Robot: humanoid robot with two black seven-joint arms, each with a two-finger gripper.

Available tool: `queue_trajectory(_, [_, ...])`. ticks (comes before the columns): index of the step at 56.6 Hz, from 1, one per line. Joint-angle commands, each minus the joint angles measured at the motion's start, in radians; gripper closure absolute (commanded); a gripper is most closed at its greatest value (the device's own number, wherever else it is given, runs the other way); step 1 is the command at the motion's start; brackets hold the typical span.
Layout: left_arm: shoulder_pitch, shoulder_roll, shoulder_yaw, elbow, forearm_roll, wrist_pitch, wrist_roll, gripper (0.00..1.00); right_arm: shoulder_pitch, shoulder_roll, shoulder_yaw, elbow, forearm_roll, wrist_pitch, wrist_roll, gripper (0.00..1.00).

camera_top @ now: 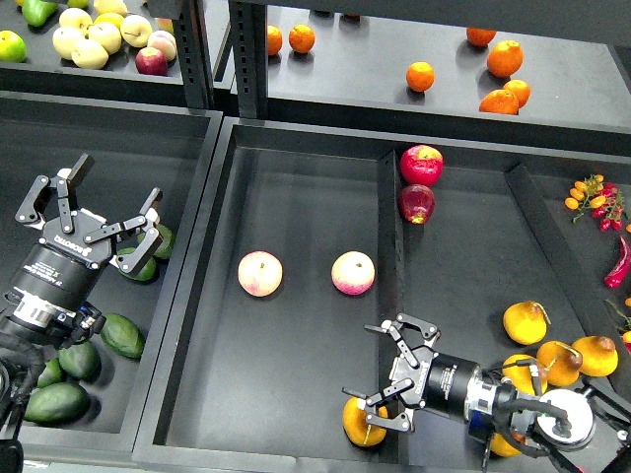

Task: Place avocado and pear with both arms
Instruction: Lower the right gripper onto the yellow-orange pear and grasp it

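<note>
While its fingers stand spread, the right end effector [386, 394] is just beside a pear [361, 423]. The left end effector [99, 217] gapes empty above an avocado [141, 267].

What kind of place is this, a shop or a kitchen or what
Probably a mock grocery produce display: black bins sort fruit by kind, with avocados on the left, pears on the right, and oranges on a shelf behind.
</note>
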Motion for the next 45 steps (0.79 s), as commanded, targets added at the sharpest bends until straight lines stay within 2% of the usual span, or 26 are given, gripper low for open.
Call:
queue_trajectory(1, [0.000,0.000,0.004,0.000,0.000,0.000,0.000,0.01,0.019,-0.035,-0.061,0.000,0.001,-0.004,0.000,0.00])
queue_trajectory(10, [0.000,0.000,0.020,0.000,0.000,0.000,0.000,0.01,0.077,-0.143,-0.158,0.000,-0.005,-0.001,0.000,0.00])
queue_trajectory(17, [0.000,0.000,0.025,0.000,0.000,0.000,0.000,0.01,0.095,-0.181,-0.192,-0.001,-0.010,0.002,0.000,0.00])
queue_trajectory(33, [0.000,0.000,0.027,0.000,0.000,0.000,0.000,0.01,0.091,-0.166,-0.195,-0.031,-0.039,0.000,0.000,0.00])
queue_trajectory(45, [0.000,0.000,0.030,-0.001,0.000,0.000,0.000,0.01,0.092,-0.109,-0.196,-0.077,-0.057,0.000,0.000,0.00])
